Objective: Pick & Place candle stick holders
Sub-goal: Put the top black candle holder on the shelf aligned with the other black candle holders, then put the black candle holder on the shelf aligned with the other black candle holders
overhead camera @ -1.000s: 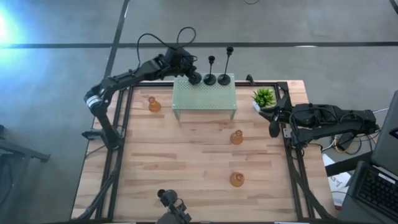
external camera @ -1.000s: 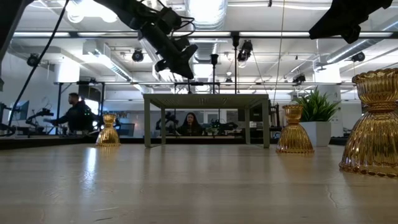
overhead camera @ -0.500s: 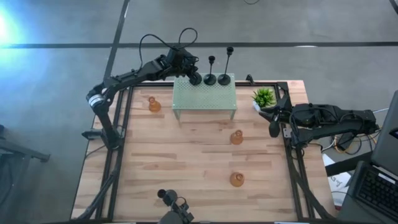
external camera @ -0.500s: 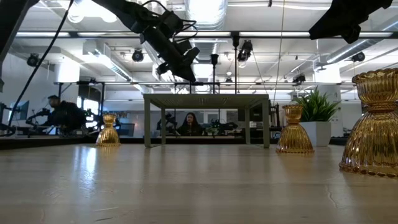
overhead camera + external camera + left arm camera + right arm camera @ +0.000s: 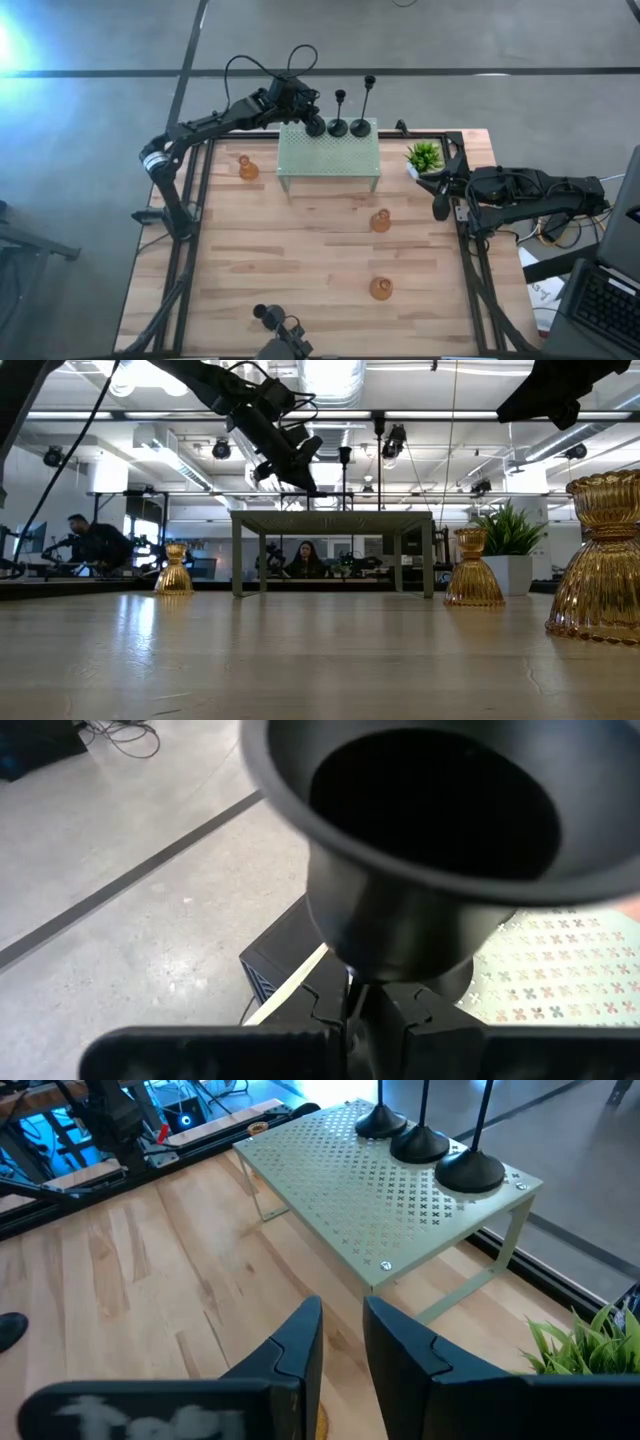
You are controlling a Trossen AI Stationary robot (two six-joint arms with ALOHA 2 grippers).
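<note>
A pale green perforated shelf [image 5: 330, 155] stands at the table's far middle. Two black holders [image 5: 338, 127] [image 5: 361, 127] stand on their domed bases along its far edge. My left gripper [image 5: 306, 117] is at the shelf's far left corner, shut on a third, shorter black holder [image 5: 314, 127], whose cup [image 5: 430, 810] fills the left wrist view. Three amber glass holders [image 5: 247, 167] [image 5: 380, 221] [image 5: 380, 288] stand on the wood. My right gripper [image 5: 440, 205] waits near the right edge, empty, with a narrow gap between its fingers [image 5: 300, 1345]. My left gripper pinches the short holder's thin stem [image 5: 352, 982] between its two fingers, just under the cup. The fingers come slanting down from the far left. The holder stands upright; its base [image 5: 380, 1122] is at the shelf top, touching or just above, I cannot tell.
A small green potted plant [image 5: 424, 157] stands right of the shelf. Black frame rails [image 5: 190, 200] run along the table's sides. A camera mount [image 5: 275, 325] sits at the near edge. People sit in the room behind the table [image 5: 305, 557].
My left gripper has sunk slightly toward the shelf's far left corner with the short black holder, staying shut on it. The holder stays upright.
</note>
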